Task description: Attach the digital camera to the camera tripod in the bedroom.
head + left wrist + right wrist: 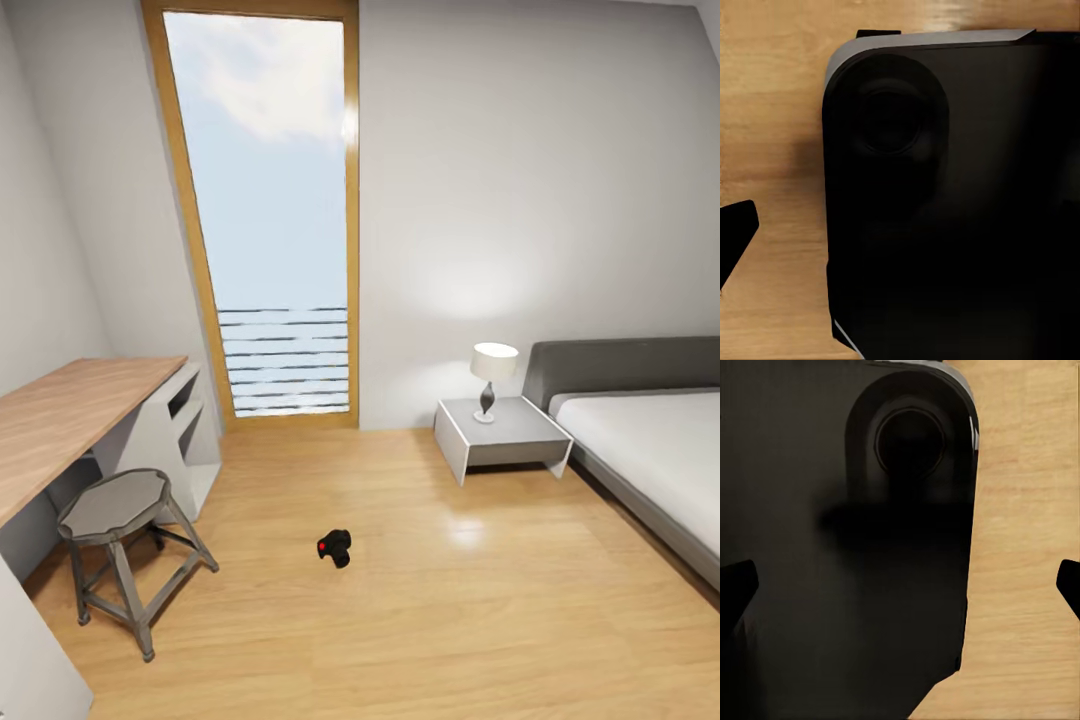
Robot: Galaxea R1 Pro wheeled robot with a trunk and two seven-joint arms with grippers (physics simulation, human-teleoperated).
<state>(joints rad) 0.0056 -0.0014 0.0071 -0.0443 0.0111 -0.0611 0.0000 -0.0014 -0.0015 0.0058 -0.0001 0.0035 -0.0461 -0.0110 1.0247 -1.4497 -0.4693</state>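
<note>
- A home bedroom: grey bed point(640, 440) with white mattress, nightstand point(500, 440) carrying a lamp point(492, 378).
- Wood-topped counter point(70, 420), stool point(115, 540), tall window point(270, 210), wood floor point(450, 620).

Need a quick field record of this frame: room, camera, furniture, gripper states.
room: bedroom, light wood floor, tall window
digital camera: lying on the floor, red button visible, nothing touching it
desk: at left, stool in front of it
nightstand: beside the bed, lamp on top
left gripper: one fingertip at frame edge, state unclear
right gripper: open, holding nothing
</note>
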